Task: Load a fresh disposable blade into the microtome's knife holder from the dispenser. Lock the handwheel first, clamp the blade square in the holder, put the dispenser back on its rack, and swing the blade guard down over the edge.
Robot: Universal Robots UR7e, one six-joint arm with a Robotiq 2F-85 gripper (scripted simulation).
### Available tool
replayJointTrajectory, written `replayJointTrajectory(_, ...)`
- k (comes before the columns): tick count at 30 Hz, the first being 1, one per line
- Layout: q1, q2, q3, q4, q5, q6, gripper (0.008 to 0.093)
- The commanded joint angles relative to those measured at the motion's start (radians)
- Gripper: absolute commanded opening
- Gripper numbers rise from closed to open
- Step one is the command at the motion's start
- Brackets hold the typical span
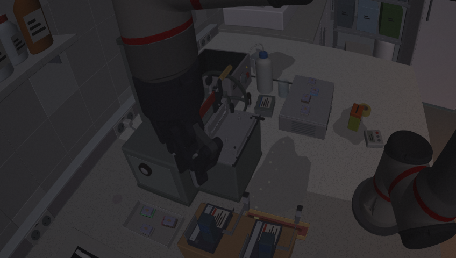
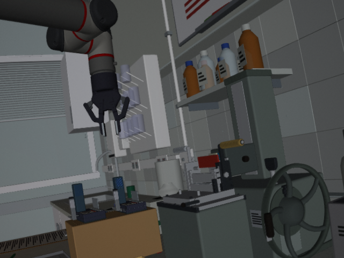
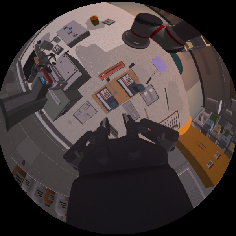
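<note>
Two blue blade dispensers [image 2: 78, 201] [image 2: 120, 191] stand upright on the tan wooden rack [image 2: 114, 233] at the bench's front edge, also seen from above [image 3: 110, 99] [image 3: 132, 84]. The microtome [image 1: 198, 140] stands behind the rack, with its handwheel [image 2: 294, 208] on its side and the red blade guard [image 2: 208, 161] raised by the knife holder [image 2: 200, 177]. A yellow-handled lever [image 2: 232, 143] sticks out above the holder. My gripper [image 2: 110, 130] hangs high in the air above the rack's near end, pointing down. It is partly open and holds nothing.
A grey box [image 1: 307, 107] with small cassettes on top sits right of the microtome, beside a white wash bottle [image 1: 264, 73]. A tray of cassettes [image 1: 153, 222] lies left of the rack. My arm's base [image 1: 393, 191] stands at the right. A wall shelf carries bottles [image 2: 222, 69].
</note>
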Motion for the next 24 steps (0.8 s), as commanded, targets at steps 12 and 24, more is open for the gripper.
replayJointTrajectory(12, 0.0, -0.001, 0.0, -0.001, 0.0, -0.266, 0.038)
replayJointTrajectory(24, 0.0, -0.001, 0.0, -0.001, 0.0, -0.379, 0.038)
